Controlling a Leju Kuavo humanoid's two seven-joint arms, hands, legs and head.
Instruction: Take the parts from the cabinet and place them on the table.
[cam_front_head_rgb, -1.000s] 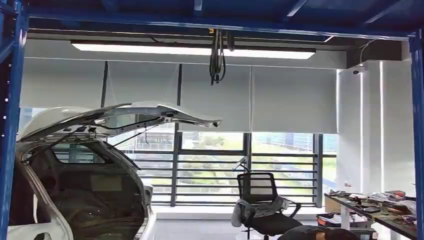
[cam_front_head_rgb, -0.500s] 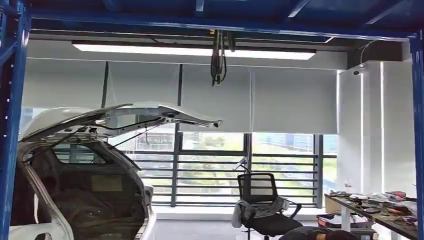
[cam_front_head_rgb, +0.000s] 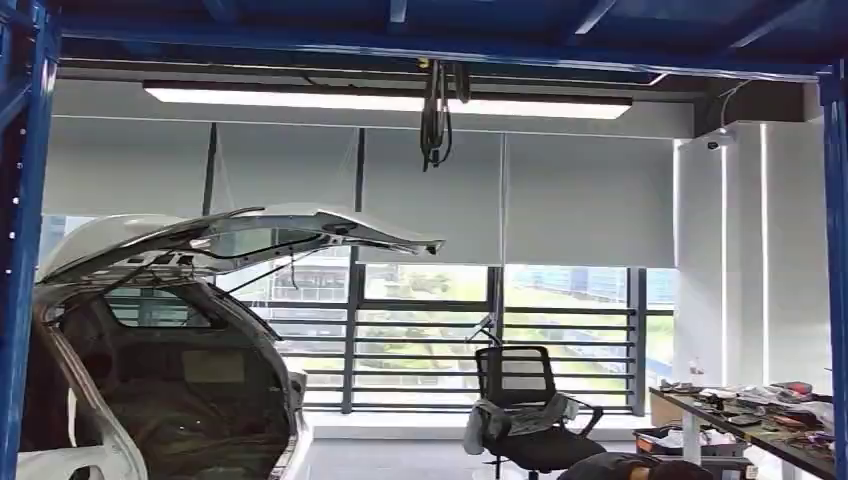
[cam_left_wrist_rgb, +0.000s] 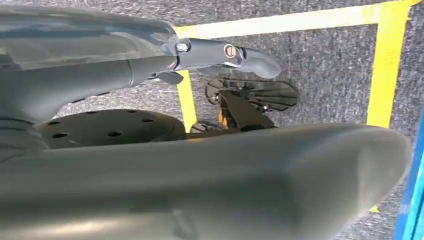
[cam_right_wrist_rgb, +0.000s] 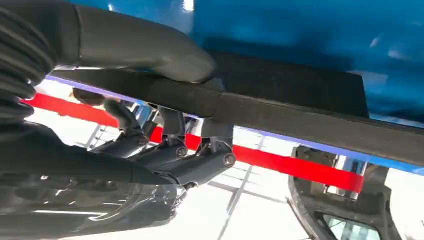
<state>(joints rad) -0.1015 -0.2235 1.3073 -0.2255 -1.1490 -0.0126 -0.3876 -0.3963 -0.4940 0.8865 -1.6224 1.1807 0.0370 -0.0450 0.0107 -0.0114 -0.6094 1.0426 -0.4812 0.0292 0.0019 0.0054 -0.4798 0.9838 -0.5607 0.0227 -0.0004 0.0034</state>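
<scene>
Head view unchanged across the last second: the robot stands still. The right hand (cam_right_wrist_rgb: 150, 120) grips a flat black part (cam_right_wrist_rgb: 280, 112) beside the blue cabinet (cam_right_wrist_rgb: 300, 30); the left hand (cam_left_wrist_rgb: 210, 150) hangs empty over the floor. Carrying to the table (cam_front_head_rgb: 760, 425) likely follows.

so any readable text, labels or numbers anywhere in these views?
None can be read.
Clutter on the desk: too small to show any print.
Car: no badge or plate visible.
Yellow floor tape and red strip: plain colour, no lettering.
</scene>
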